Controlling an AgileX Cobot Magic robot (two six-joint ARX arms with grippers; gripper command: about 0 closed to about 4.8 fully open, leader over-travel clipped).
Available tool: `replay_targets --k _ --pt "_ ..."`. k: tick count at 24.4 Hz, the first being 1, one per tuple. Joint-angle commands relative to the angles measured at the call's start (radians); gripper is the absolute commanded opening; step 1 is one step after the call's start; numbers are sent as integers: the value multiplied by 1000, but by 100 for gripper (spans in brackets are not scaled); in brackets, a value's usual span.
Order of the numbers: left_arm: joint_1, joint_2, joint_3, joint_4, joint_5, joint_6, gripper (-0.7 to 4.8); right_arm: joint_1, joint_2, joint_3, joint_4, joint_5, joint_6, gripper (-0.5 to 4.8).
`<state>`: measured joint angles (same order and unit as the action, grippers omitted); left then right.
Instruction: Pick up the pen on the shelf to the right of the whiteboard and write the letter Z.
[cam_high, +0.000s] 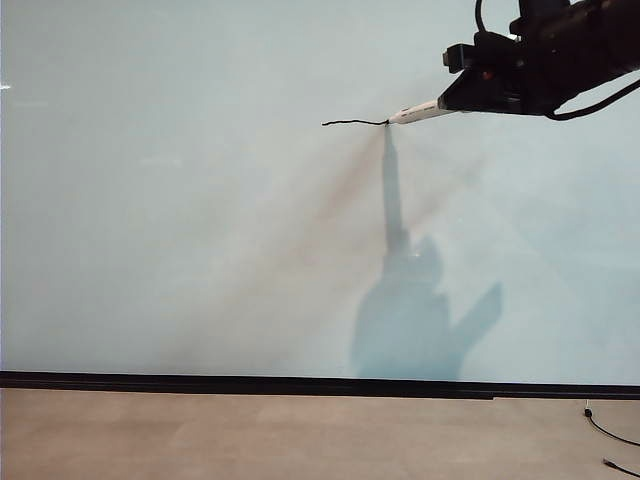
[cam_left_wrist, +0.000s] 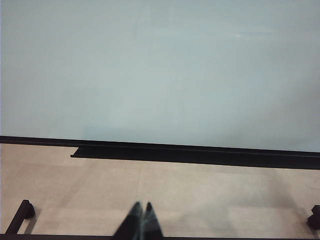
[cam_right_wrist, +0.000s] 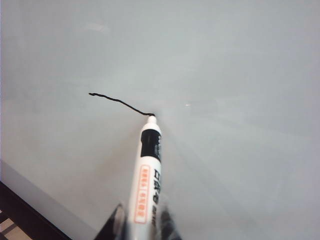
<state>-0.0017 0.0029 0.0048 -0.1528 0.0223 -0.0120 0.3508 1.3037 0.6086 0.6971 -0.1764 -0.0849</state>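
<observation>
Right tool: clamped on the pen, upper right of whiteboard | pen tip: touching board at end of short black stroke | left tool: closed, empty, low above floor

High on the right of the whiteboard, the right gripper holds the pen, whose tip touches the right end of a short stroke. The left gripper sits low over the floor, near side of the board.
</observation>
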Motion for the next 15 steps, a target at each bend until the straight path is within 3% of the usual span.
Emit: replay_targets --k 1,6,10,15 --pt "0 0 2 11 0 4 -5 -2 -3 4 10 10 3 -9" --pt "0 0 2 11 0 4 -5 29 -11 -9 10 -104 -18 -9" --pt "0 0 2 11 0 4 -5 103 -21 -32 -5 -84 -74 -9" --pt "0 0 2 11 0 4 -4 183 2 -28 -95 17 -175 -9"
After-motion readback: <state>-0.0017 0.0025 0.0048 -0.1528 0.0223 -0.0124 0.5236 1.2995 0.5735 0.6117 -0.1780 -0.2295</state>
